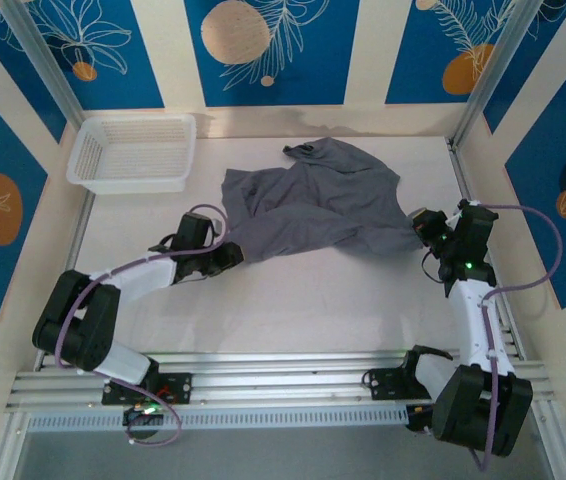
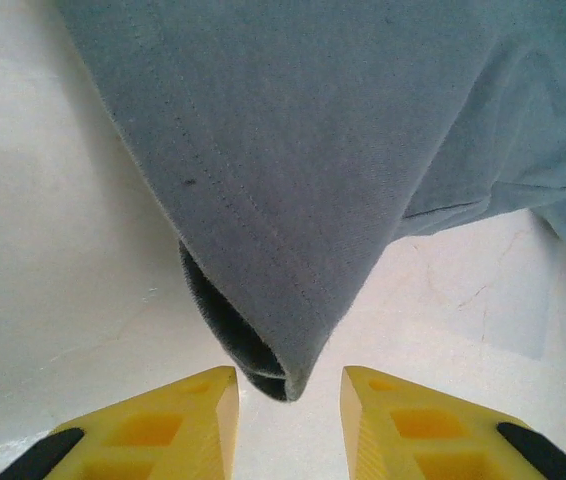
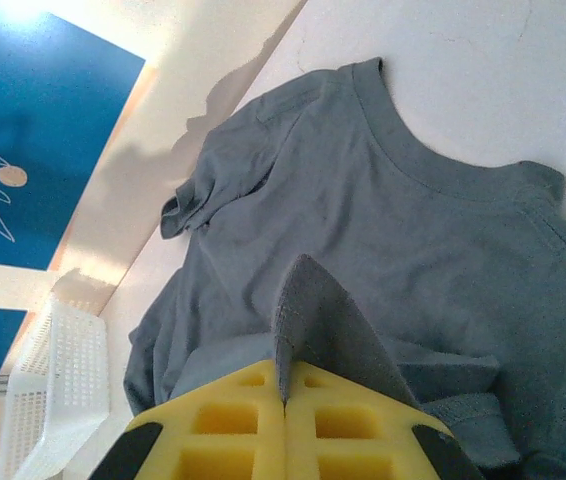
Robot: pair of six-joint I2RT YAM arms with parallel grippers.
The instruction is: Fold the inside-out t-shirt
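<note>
Top view. The inside-out t-shirt (image 1: 313,195) lies crumpled on the white counter (image 1: 293,310), from the centre of the surface toward 1 o'clock. It is dark grey and plain, with loose folds running across it. A bunched sleeve sticks out at the shirt's 12 o'clock edge. The white mesh basket (image 1: 133,152) sits at 10 o'clock from the counter's centre, near the shirt but not touching it.

The left gripper (image 1: 231,258) is at the shirt's 8 o'clock corner, low over the counter. In the left wrist view its yellow fingers (image 2: 163,425) are spread, with bare counter showing between them. A folded, stitched hem corner hangs down to the mouth of that gap. Its tip sits at about fingertip level and is not pinched. State: released.

The right gripper (image 1: 419,226) is at the shirt's 4 o'clock edge. In the right wrist view its yellow fingers (image 3: 223,435) are pressed together. A peaked fold of grey fabric stands up out of the seam between them. State: clenched on the t-shirt. In that view the neckline curves at 1 o'clock from the peak, and the basket is at 8 o'clock.
</note>
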